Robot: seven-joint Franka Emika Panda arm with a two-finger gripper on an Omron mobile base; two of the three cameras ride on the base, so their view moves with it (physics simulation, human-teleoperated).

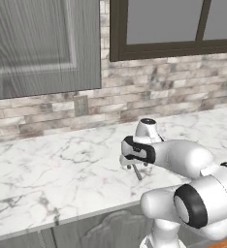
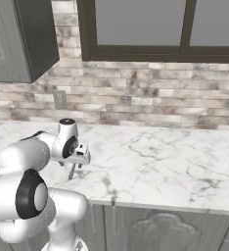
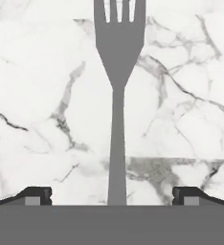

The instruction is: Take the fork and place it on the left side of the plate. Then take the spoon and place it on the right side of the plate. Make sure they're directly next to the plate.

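Note:
The fork point(image 3: 117, 62) lies flat on the white marble counter point(image 3: 47, 95), its tines pointing away from the hand and its thin handle running back between my fingertips. My gripper point(image 3: 112, 195) is open, one fingertip on each side of the handle and well apart from it. From the base cameras the gripper point(image 1: 134, 164) point(image 2: 76, 159) hangs just above the counter near its front edge, with the fork's grey handle point(image 1: 136, 173) point(image 2: 71, 171) showing under it. The plate and the spoon are out of view.
A brick backsplash with a wall outlet point(image 1: 80, 105) point(image 2: 59, 99) runs behind the counter. A grey upper cabinet point(image 1: 42, 43) hangs at the left and a dark-framed window point(image 2: 160, 29) at the right. The counter's front edge point(image 2: 150, 205) lies close to the gripper.

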